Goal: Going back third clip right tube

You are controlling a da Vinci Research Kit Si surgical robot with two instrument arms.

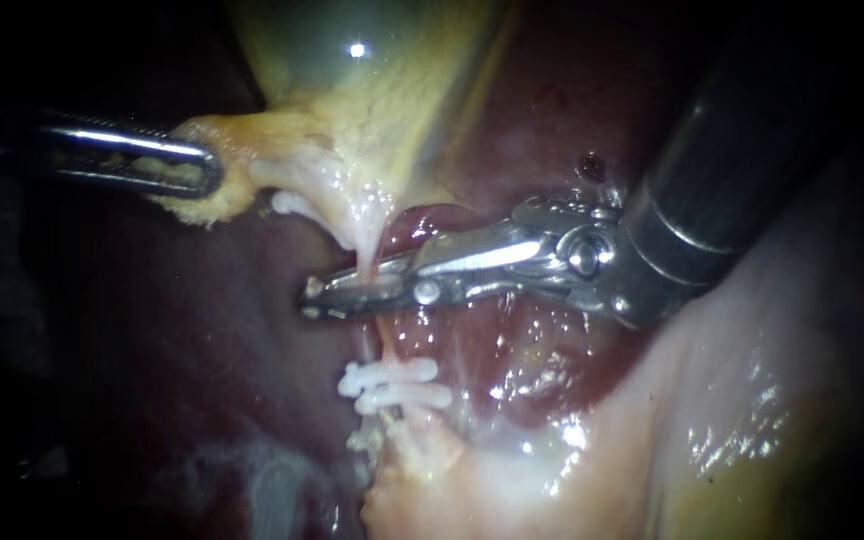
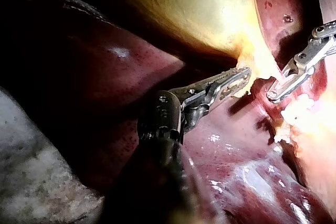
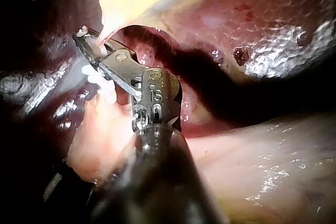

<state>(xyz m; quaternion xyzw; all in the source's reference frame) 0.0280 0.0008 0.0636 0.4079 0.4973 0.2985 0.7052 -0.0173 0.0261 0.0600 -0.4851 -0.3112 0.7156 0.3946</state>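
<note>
Slender steel right instrument (image 1: 357,295) at centre, tool narrowly spread astride thin pink tube (image 1: 370,255). 2 white plastic clips (image 1: 397,385) at its 6 o'clock. Left instrument (image 1: 207,170), 9 o'clock, tool pinching yellowish gallbladder (image 1: 352,110). Likely the clipping step. Next: close a clip on the tube.

Right tool (image 1: 314,298) — bright polished metal, on a matt black shaft (image 1: 742,150); clips (image 1: 397,385) white, smooth plastic; liver (image 2: 126,72) wet and glossy.
</note>
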